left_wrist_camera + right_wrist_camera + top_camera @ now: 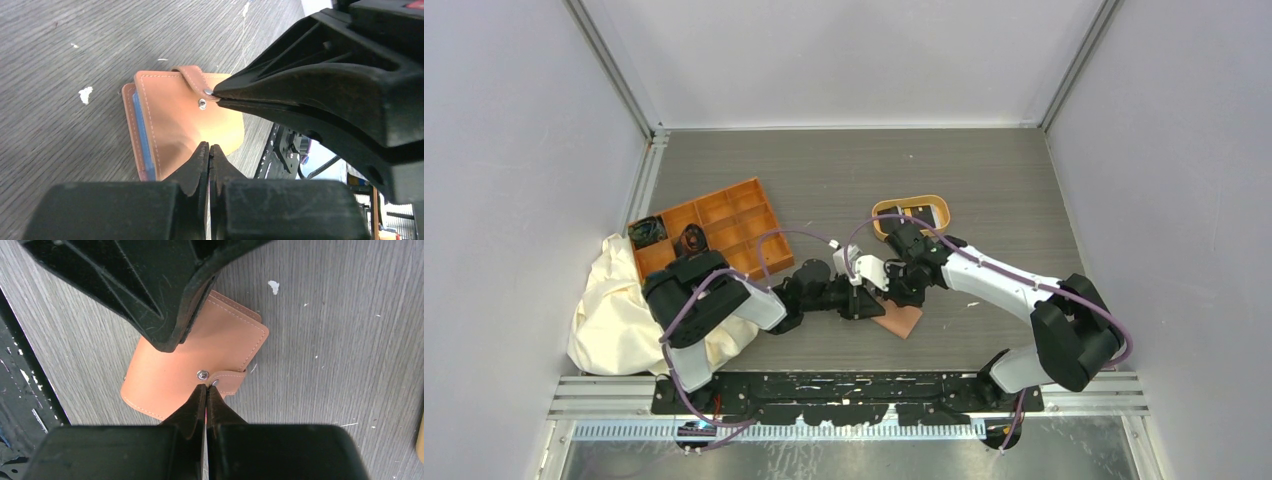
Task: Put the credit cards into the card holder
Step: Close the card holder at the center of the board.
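Fingers of the left tool (209,150) filled the foreground of the left wrist view. They were pressed together, tips over the near edge of the card holder (170,115); whether any leather was caught between them could not be told. The right tool (206,389) was likewise pressed together, its tips meeting the end of the snap tab (192,77). A pinch on the tab appeared likely but not certain. The card holder lay folded flat on the tabletop (60,50) between the two arms, bluish pocket edges (141,125) showing along one side. The tab's button sat just beside the stud (202,374) on the cover, so the snap was judged undone. Credit cards could be made out in the oval tray.

The step in hand was judged to be opening the holder. Done well, one tool would pin the lower leaf while the other drew the tab up and over the spine in a slow arc, so that the holder did not slide.

The tabletop was grey wood-grain flecked with white specks (85,94). An orange compartment tray (734,215), a cream cloth (609,300) and an oval tray (936,205) also lay on it. Plain grey walls enclosed it.
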Robot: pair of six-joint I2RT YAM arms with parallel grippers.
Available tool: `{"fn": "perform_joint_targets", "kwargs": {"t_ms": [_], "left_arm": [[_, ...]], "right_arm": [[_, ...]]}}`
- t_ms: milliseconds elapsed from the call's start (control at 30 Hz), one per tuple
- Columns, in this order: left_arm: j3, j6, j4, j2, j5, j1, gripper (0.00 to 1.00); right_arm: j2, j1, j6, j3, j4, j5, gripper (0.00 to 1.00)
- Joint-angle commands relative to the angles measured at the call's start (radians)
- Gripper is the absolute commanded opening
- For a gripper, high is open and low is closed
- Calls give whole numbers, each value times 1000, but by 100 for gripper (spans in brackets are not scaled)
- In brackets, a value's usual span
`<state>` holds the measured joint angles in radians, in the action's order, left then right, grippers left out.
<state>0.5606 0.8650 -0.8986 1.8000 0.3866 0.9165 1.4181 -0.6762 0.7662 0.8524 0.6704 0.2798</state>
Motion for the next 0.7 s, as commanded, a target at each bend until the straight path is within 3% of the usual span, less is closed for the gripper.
{"fn": "perform_joint_targets", "kwargs": {"t_ms": [0, 667], "left_arm": [[30, 11, -20, 21, -3, 6, 0], [42, 14, -2, 61, -20, 5, 0]], "right_arm": [[-21, -12, 31, 2, -14, 0, 3], [0, -58, 65, -2, 17, -32, 3]]}}
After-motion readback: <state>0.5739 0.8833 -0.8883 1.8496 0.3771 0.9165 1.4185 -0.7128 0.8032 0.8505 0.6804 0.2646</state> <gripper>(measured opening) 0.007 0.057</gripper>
